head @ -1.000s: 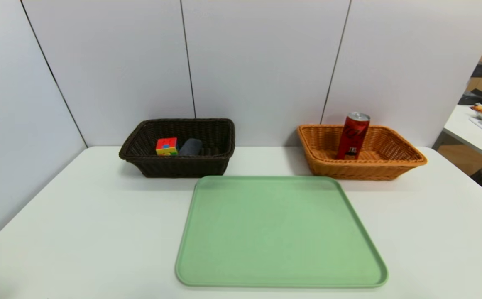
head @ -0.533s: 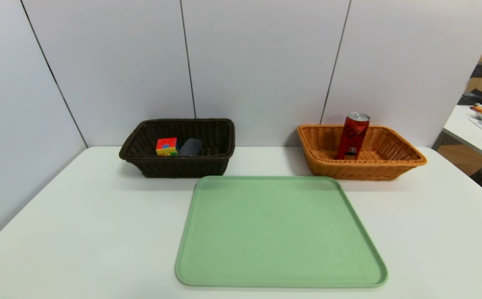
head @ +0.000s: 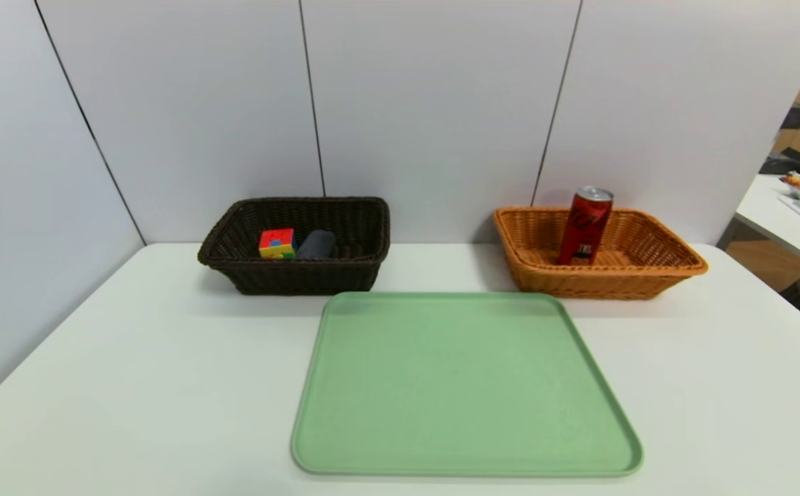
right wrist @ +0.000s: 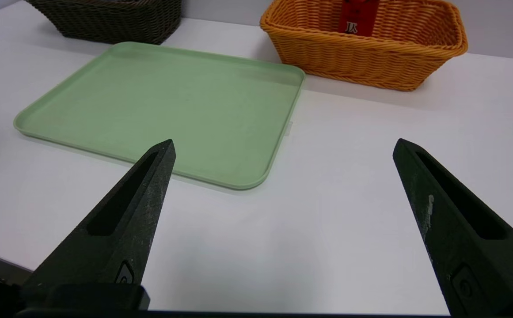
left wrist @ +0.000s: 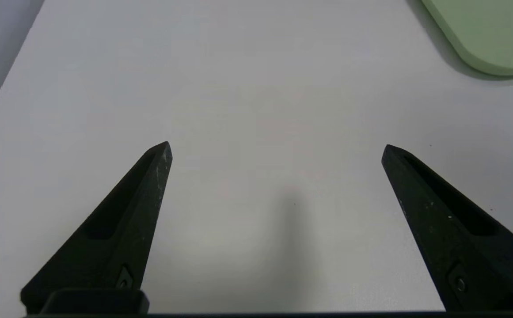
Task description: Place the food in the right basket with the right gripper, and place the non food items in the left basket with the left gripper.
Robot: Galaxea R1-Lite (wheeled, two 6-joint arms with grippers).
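L gripper (left wrist: 276, 148) & R gripper (right wrist: 283, 143): fingers wide apart, holding nothing; can (head: 585, 226) prob. upright in basket (head: 675, 265).

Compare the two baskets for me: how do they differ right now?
The dark brown basket looks deeper, with steeper walls; the orange basket is shallower with a flared rim. The brown one holds a coloured cube and a grey cloth roll; the orange one holds an upright red can. Both are rectangular wicker, standing behind the green tray.
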